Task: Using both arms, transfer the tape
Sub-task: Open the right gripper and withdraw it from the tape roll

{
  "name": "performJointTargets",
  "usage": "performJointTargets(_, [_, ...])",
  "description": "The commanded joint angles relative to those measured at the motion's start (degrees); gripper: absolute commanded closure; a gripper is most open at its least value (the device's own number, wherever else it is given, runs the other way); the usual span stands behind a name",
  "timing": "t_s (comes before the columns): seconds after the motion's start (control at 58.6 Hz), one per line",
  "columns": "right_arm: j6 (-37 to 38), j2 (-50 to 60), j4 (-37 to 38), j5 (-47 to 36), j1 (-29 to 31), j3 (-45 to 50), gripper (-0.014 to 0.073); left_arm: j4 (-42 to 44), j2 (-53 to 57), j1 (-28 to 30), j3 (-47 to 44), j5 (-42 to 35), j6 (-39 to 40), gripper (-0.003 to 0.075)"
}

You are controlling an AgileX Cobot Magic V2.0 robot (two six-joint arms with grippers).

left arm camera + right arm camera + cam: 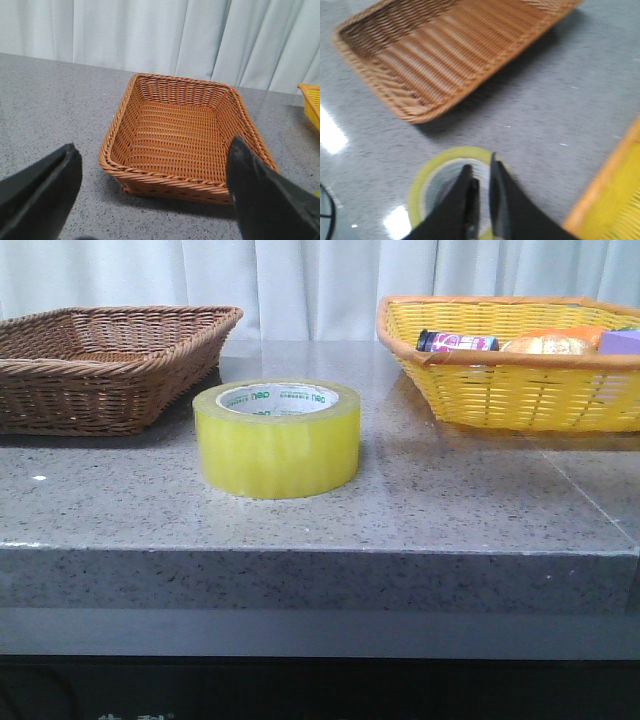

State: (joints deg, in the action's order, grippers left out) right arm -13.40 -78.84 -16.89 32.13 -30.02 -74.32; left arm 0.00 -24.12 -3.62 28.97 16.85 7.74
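Observation:
The tape (277, 438), a wide translucent yellow roll with a white core and green lettering, lies flat on the grey stone table (320, 515) between two baskets. No gripper shows in the front view. In the right wrist view, which is blurred, my right gripper (481, 162) hangs above the tape (427, 172) with its fingers almost together and nothing between them. My left gripper (154, 145) is wide open and empty, its fingers (45, 185) framing the brown basket (165, 180).
An empty brown wicker basket (100, 390) stands at the back left. A yellow wicker basket (500, 390) at the back right holds a small dark bottle with a pink label (457, 342) and other items. The table's front edge runs below the tape.

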Motion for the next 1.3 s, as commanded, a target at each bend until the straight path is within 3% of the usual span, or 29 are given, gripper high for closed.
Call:
performJointTargets(0.0, [-0.06,3.75,-0.3,-1.57,3.95,-1.8,0.0673,0.0,-0.61,-0.03,1.99,-4.73,0.26,0.0136])
performJointTargets(0.085, [-0.06,5.38,-0.3,-1.34,7.62,-1.1,0.0718,0.0,-0.61,-0.03,1.99,-4.73,0.26,0.0136])
performJointTargets(0.256, [-0.06,11.73,-0.3,-2.7,14.31,4.08,0.0714,0.0,-0.61,-0.03,1.99,-4.73,0.26,0.0136])
performJointTargets(0.564, [0.41,31.07,-1.47,-14.59,24.14,26.19,0.0714,0.0,-0.61,-0.03,1.99,-4.73,0.26,0.0136])
performJointTargets(0.82, [0.41,48.89,-3.3,-16.96,24.34,42.75,0.0714,0.0,-0.61,-0.03,1.99,-4.73,0.26,0.0136])
performJointTargets(1.042, [0.35,63.52,-3.3,-17.21,24.34,50.79,0.0714,0.0,-0.61,-0.03,1.99,-4.73,0.26,0.0136])
performJointTargets(1.161, [0.35,66.2,-3.3,-18.27,24.34,52.67,0.0714,-1.86,-0.85,-0.14,1.99,-2.28,0.25,0.0136])
performJointTargets(1.281, [0.35,66.2,-3.3,-19.31,24.34,52.9,0.0714,-1.99,-3.86,-0.25,5.02,7.63,0.13,0.0136])
